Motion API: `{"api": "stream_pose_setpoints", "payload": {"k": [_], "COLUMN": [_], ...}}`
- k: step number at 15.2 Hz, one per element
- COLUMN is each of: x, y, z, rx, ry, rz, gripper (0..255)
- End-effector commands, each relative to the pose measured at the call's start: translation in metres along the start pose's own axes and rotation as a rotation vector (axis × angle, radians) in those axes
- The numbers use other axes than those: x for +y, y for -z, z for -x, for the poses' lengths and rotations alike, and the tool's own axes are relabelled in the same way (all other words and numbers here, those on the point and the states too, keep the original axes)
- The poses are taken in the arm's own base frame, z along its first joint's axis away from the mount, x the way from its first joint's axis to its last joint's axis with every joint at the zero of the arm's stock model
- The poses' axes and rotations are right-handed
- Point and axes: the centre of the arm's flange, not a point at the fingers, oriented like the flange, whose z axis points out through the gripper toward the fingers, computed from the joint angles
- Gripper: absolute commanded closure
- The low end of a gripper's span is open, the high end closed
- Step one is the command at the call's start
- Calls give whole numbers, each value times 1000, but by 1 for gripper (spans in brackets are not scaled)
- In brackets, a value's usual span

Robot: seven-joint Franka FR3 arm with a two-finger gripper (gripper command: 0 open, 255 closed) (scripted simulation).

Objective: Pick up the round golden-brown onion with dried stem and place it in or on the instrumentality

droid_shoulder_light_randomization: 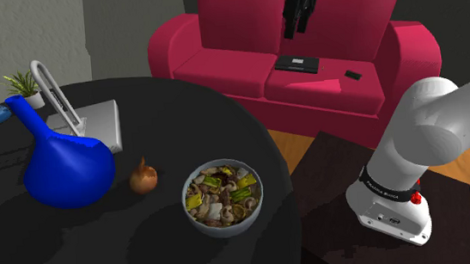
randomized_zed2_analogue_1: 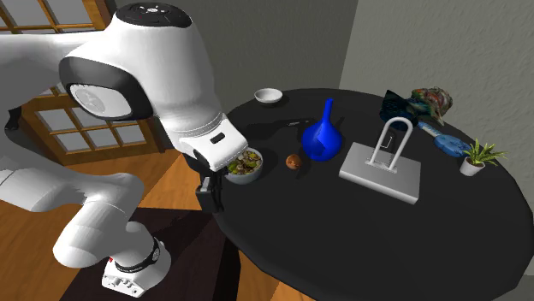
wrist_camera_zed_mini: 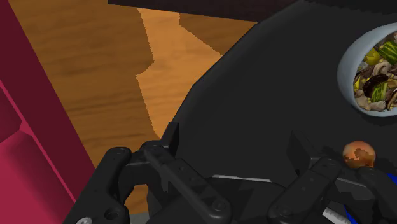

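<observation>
Blue flask [droid_shoulder_light_randomization: 64, 170] on the shoulder view's left, golden-brown onion [droid_shoulder_light_randomization: 144, 177] just beside it on the black table [droid_shoulder_light_randomization: 27, 255], food bowl [droid_shoulder_light_randomization: 223, 197] rightward: the empty, spread-fingered gripper [wrist_camera_zed_mini: 234, 137], off the table's edge, should descend straight between those neighbours.

matt black table [droid_shoulder_light_randomization: 61, 248], glossy blue vase [droid_shoulder_light_randomization: 68, 170], wood-grain floor [wrist_camera_zed_mini: 95, 76], smooth grey bowl [droid_shoulder_light_randomization: 224, 229], mottled brown onion [droid_shoulder_light_randomization: 144, 177]

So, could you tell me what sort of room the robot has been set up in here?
Most likely a living room: a red sofa stands behind a round black table laid with household items, on a wooden floor.
</observation>
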Motion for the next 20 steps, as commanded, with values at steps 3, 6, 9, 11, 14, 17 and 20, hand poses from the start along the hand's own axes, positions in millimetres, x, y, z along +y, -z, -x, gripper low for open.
{"api": "stream_pose_setpoints", "payload": {"k": [3,6,9,11,14,17,20], "x": [-24,-59,-94,-117,-150,-183,-215], "y": [-14,-34,-56,-70,-92,-115,-138], "z": [-4,-12,-21,-28,-39,-51,-64], "rx": [6,16,25,32,41,51,60], "ry": [-19,-48,-77,-97,-126,-155,-184], "rz": [12,30,47,59,77,95,113], "gripper": [0,0,0,0,0,0,0]}}
